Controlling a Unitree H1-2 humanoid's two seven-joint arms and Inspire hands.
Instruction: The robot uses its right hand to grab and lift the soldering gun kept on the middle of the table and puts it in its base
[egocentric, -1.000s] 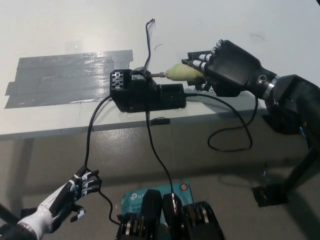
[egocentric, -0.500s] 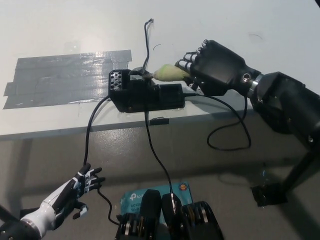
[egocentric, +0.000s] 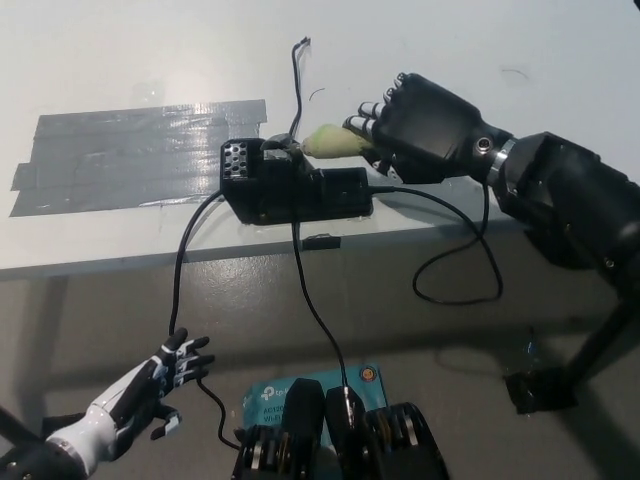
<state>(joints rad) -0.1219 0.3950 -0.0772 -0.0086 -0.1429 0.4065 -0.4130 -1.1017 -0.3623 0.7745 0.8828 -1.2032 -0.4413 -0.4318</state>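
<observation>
From the head camera I see my right hand (egocentric: 425, 125) clenched around the pale green handle of the soldering gun (egocentric: 333, 142), holding it nearly level with its tip pointing toward the table's left edge; I judge that this lines the tip up with the holder on the base (egocentric: 295, 185). The tip sits right at the top of that black base, but I cannot tell whether it is already seated or only touching. The base stands close to the table's front edge (egocentric: 120, 255), near the middle, just beside a patch of grey tape (egocentric: 130, 155) stuck flat toward the left side. Black cables (egocentric: 300, 290) run from the base over the front edge and hang down, one looping under my right forearm, so I would watch for snagging. My left hand (egocentric: 165, 375) rests low, below the table's front edge, released with fingers spread, holding nothing.
</observation>
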